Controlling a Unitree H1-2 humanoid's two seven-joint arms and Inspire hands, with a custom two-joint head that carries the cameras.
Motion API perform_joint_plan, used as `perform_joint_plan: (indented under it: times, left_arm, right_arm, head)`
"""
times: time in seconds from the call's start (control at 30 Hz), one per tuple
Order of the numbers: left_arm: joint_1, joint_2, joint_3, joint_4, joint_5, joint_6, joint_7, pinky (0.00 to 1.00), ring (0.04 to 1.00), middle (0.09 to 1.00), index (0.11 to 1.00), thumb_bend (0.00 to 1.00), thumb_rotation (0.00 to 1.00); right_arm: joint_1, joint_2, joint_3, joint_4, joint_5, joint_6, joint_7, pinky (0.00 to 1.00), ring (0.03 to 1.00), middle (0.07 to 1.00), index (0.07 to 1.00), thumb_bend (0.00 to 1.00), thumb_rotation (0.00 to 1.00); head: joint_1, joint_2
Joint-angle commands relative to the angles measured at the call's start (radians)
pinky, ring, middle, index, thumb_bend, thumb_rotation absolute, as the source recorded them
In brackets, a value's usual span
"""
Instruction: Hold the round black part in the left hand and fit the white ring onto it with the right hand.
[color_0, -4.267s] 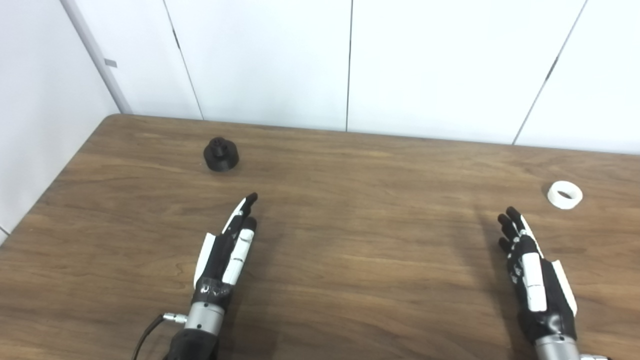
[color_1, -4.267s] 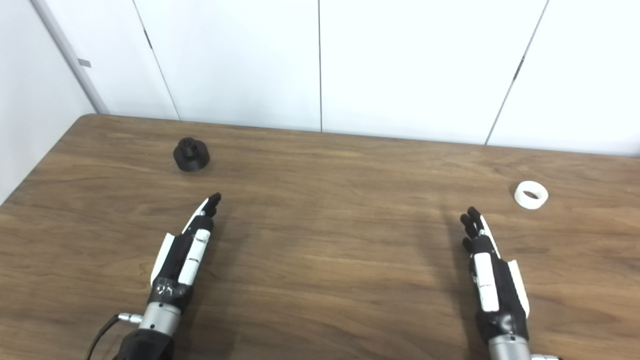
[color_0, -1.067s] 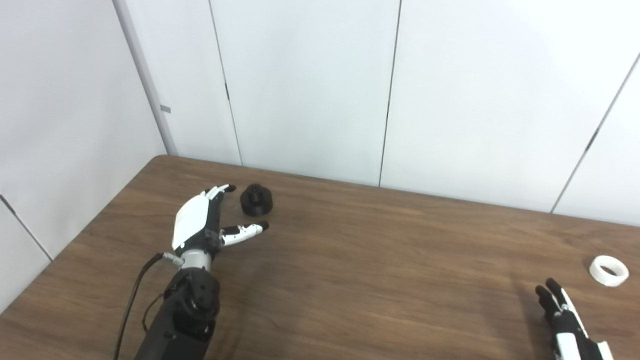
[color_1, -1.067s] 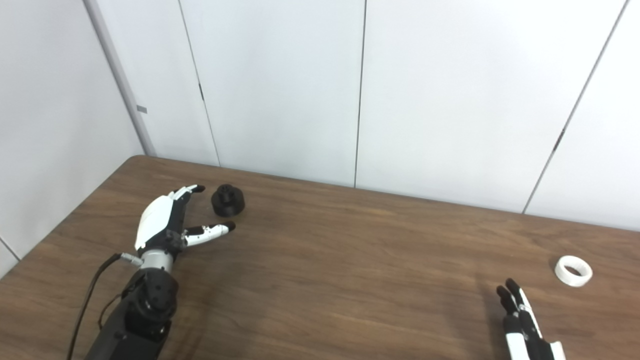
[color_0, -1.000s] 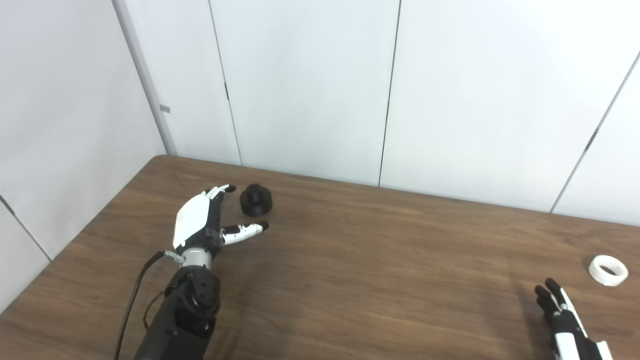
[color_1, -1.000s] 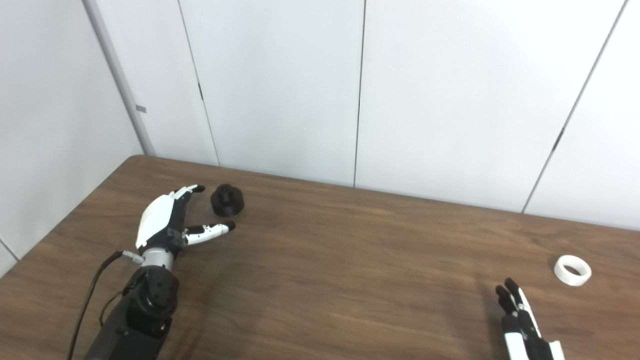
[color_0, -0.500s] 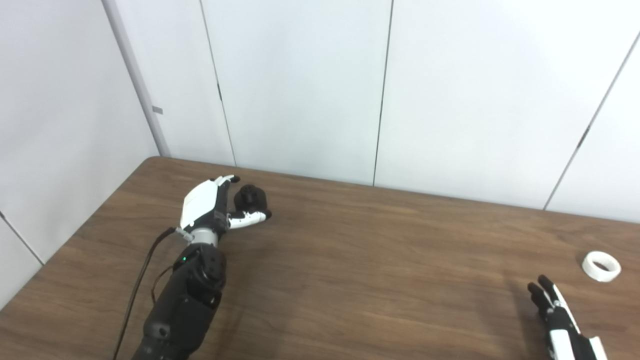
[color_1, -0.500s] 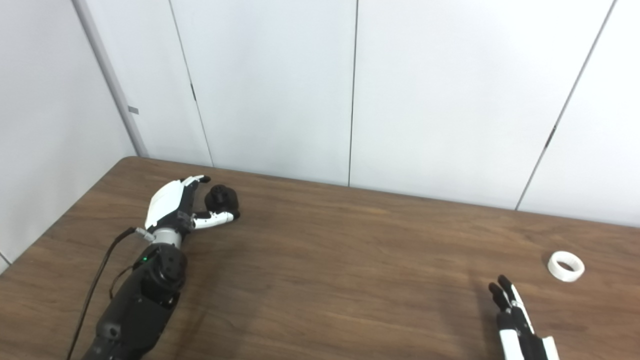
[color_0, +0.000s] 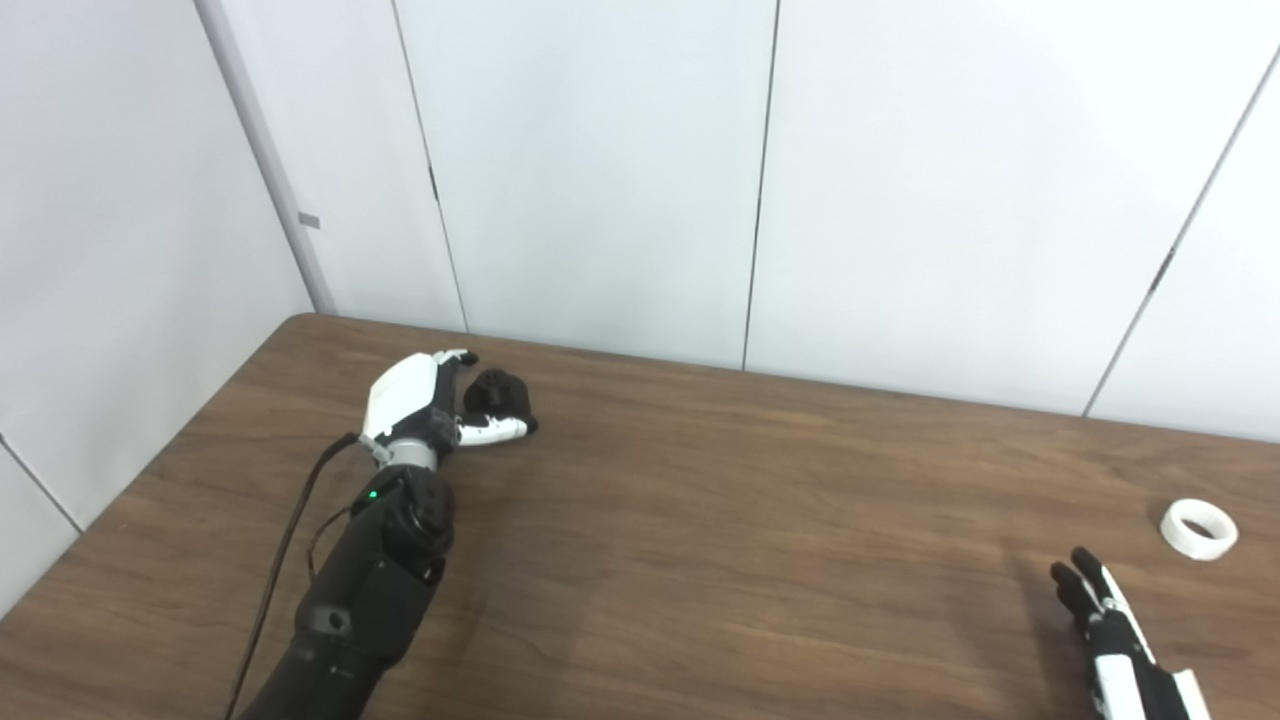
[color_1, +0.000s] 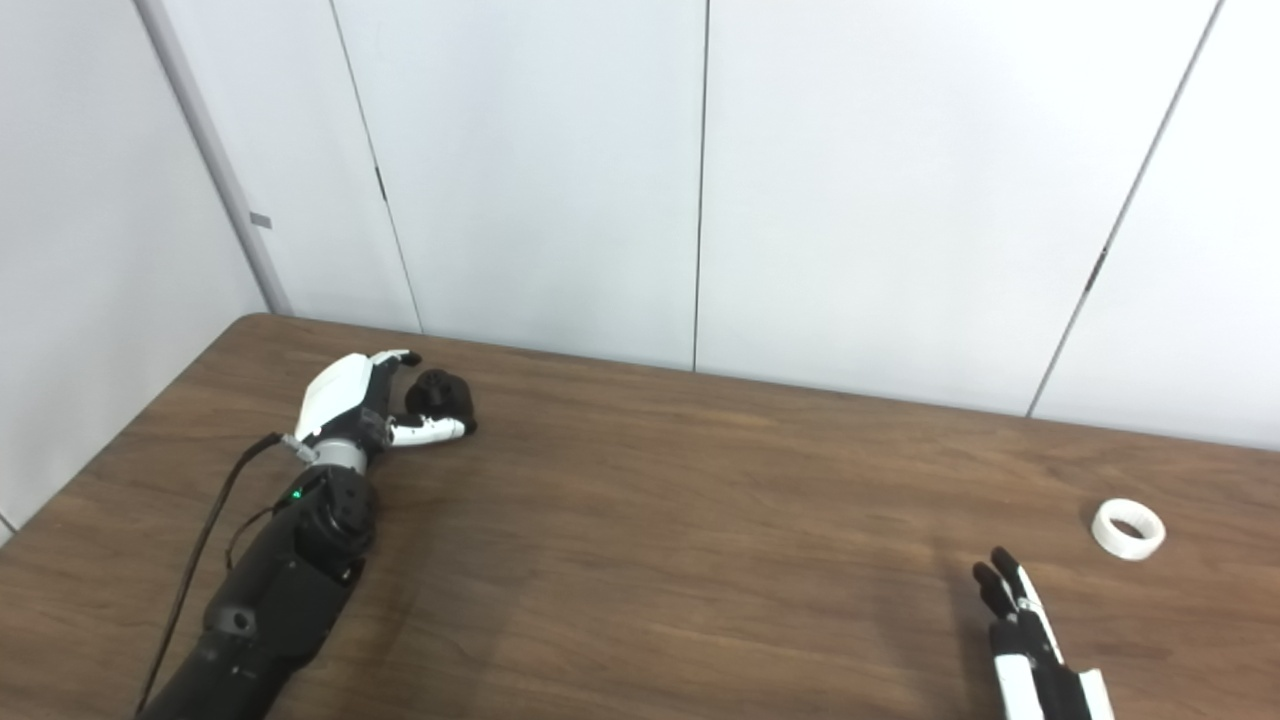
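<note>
The round black part (color_0: 502, 391) stands on the wooden table (color_0: 700, 520) at the far left, near the wall. My left hand (color_0: 415, 400) reaches up to it with the fingers straight along its left side and the thumb (color_0: 495, 430) lying across its near side. The part sits between them, and the hand is open, not closed around it. The white ring (color_0: 1198, 529) lies flat at the far right of the table. My right hand (color_0: 1105, 625) rests open at the bottom right, fingers straight, a short way in front and left of the ring.
White wall panels (color_0: 760, 180) run right behind the table's far edge, close to the black part. A black cable (color_0: 285, 540) trails along my left forearm. The table's left edge slants close by the left arm.
My left hand has moved forward, so the black part now sits between thumb and fingers. The right hand and the ring stay put. The camera has shifted slightly.
</note>
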Motion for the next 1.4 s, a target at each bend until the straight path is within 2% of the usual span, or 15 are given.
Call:
perform_joint_plan:
  times: [0.0, 0.3, 1.03, 1.37]
  left_arm:
    - [-0.069, 0.036, -0.004, -0.007, 0.009, -0.013, 0.026, 1.0, 0.994, 0.939, 0.868, 0.88, 0.4]
    - [-0.105, 0.055, -0.045, 0.059, 0.018, 0.001, 0.043, 1.0, 1.0, 0.944, 0.861, 0.87, 0.39]
    - [-0.138, 0.088, -0.102, 0.111, 0.019, 0.04, 0.03, 1.0, 0.995, 0.934, 0.802, 0.86, 0.39]
    - [-0.15, 0.074, -0.091, 0.131, -0.027, 0.019, 0.037, 1.0, 0.986, 0.921, 0.784, 0.87, 0.37]
  right_arm:
    - [0.005, 0.003, 0.009, -0.01, 0.001, 0.007, 0.007, 1.0, 0.952, 0.933, 0.955, 0.64, 1.0]
    - [0.003, 0.009, 0.009, -0.018, 0.009, 0.013, 0.007, 1.0, 0.954, 0.936, 0.955, 0.63, 1.0]
    - [0.004, 0.013, 0.01, -0.034, 0.01, 0.031, 0.005, 1.0, 0.945, 0.94, 0.961, 0.6, 0.99]
    - [0.003, 0.012, 0.007, -0.026, 0.019, 0.029, 0.009, 1.0, 0.954, 0.941, 0.965, 0.62, 1.0]
  head:
    - [0.001, 0.001]
    - [-0.005, 0.004]
    - [-0.014, 0.009]
    - [-0.019, 0.006]
